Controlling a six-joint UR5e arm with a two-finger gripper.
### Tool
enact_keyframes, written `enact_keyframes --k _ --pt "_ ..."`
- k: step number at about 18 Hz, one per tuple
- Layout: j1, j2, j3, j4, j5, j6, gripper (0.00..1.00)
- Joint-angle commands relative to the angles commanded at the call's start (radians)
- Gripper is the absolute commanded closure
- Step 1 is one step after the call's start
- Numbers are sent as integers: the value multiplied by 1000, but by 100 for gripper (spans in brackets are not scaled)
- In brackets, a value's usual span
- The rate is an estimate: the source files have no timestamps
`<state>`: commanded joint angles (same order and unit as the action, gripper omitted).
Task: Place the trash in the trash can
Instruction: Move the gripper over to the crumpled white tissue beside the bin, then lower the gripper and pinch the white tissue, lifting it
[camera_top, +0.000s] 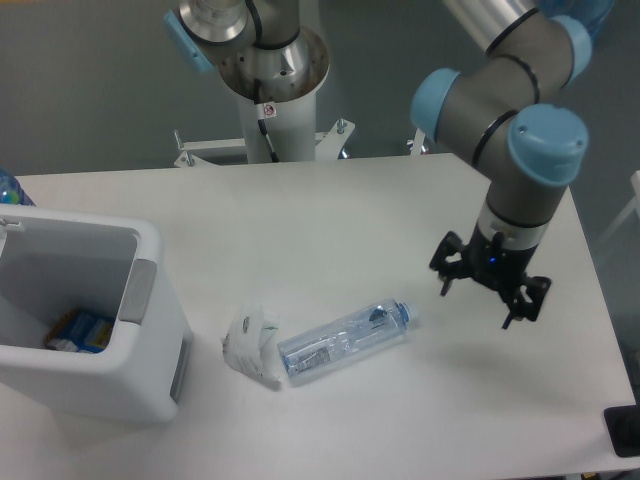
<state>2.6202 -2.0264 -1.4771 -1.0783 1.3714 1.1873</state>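
Reaching for the bottle (345, 341) near the tabletop's front edge; gripper (490, 295) spread wide, holding nothing; next, lowering astride the bottle, closing, carrying to the bin (150, 300).

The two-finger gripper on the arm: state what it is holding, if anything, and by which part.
Nothing is held. The gripper hangs open above the table, to the right of the crushed clear plastic bottle, apart from it.
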Motion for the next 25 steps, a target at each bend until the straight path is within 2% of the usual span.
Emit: enact_keyframes --k 1,3,7,10,12,15,18,22,23,25 --pt "-17 5 -15 -5 0 0 0" --pt "-84 8 -86 -3 6 -2 0" --pt "-155 28 -121 -8 9 -32 0" --pt "-198 87 -233 -14 -5 -41 0" --pt "-206 121 -276 -32 -40 -40 0" --pt "-238 143 -288 -72 -86 -44 0" --pt "-288 138 -288 -74 -87 -133 0" --pt "-345 77 -272 -43 -78 -271 1" --pt "-350 69 -272 -43 -77 -278 18" --pt "-351 69 -275 -45 -74 -294 60"
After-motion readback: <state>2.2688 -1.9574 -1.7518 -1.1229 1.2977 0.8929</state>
